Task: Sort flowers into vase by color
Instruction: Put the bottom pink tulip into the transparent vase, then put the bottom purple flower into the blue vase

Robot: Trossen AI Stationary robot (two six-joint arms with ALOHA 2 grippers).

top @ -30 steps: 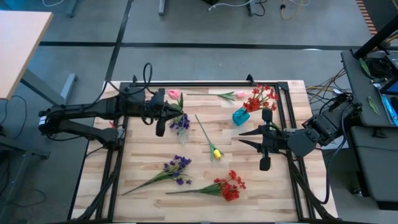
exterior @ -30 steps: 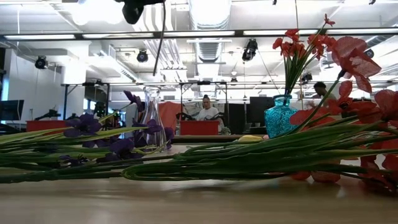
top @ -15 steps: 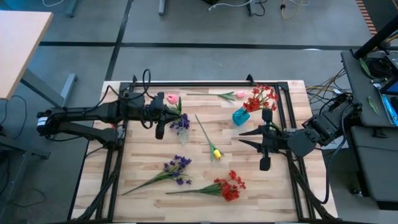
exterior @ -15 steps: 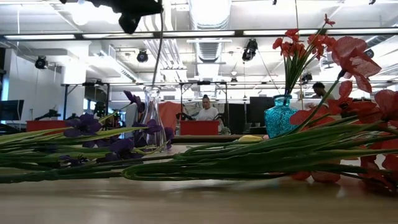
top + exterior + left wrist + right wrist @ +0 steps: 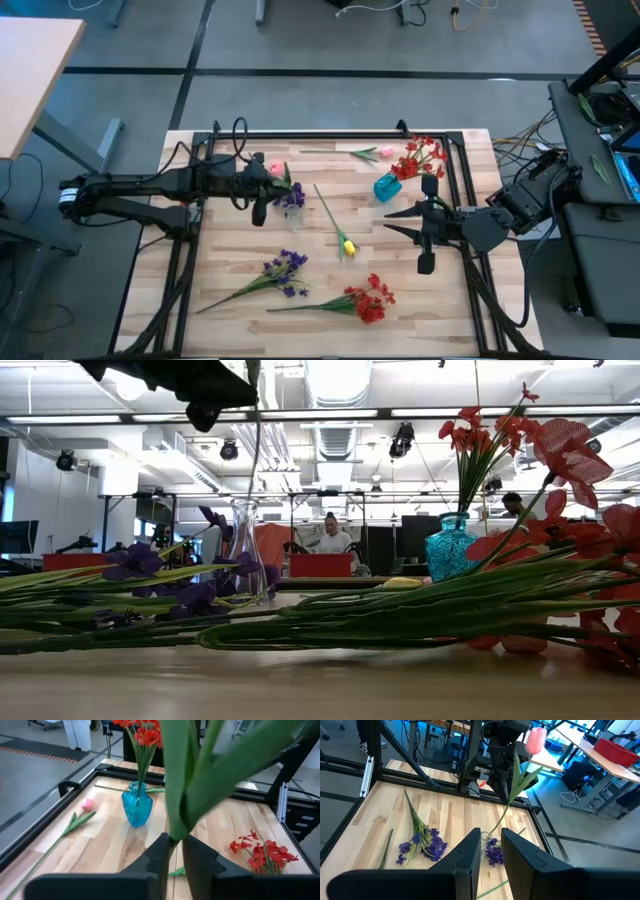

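Observation:
My left gripper hangs above the clear vase, which holds purple blossoms, and is opening to let go of a pink tulip. My right gripper waits open on the table's right, near the teal vase of red blossoms. Lying flat on the table are a second pink tulip, a yellow tulip, a purple spray and a red spray. My left gripper has the pink tulip's green stem between its two opening fingers, just below where the leaves branch off. The fingers slant down from the table's left and lie across the stem. The tulip is lifted clear, bud uppermost; its stem reaches into the clear vase.
A black frame rail borders the table. Stems and blossoms on the near part of the table fill the low view's foreground. Bare wood lies between the clear vase and the near sprays. A person sits in the room beyond.
My left gripper has moved a little down, carrying the pink tulip; the bud has come nearer the clear vase, and the stem has gone down into the vase's mouth.

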